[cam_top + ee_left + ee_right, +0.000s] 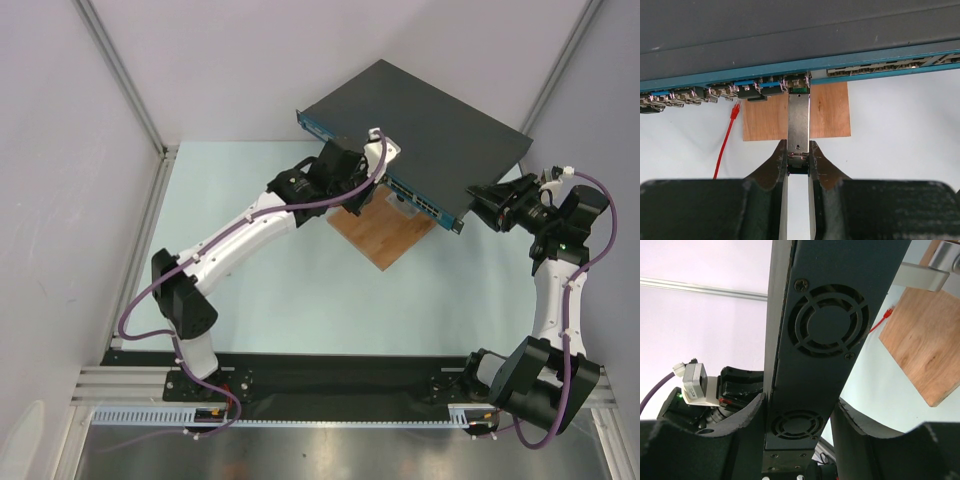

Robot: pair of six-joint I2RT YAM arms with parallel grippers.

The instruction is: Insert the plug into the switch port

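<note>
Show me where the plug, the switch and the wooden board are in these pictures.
plug (799,122): left wrist view, middle of its silver metal body.
switch (430,115): top external view, on the dark grey lid.
wooden board (830,110): left wrist view, bare face just right of the plug.

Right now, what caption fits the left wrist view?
Left gripper pinches the metal plug, its tip at a port in the blue front of the switch.
</note>
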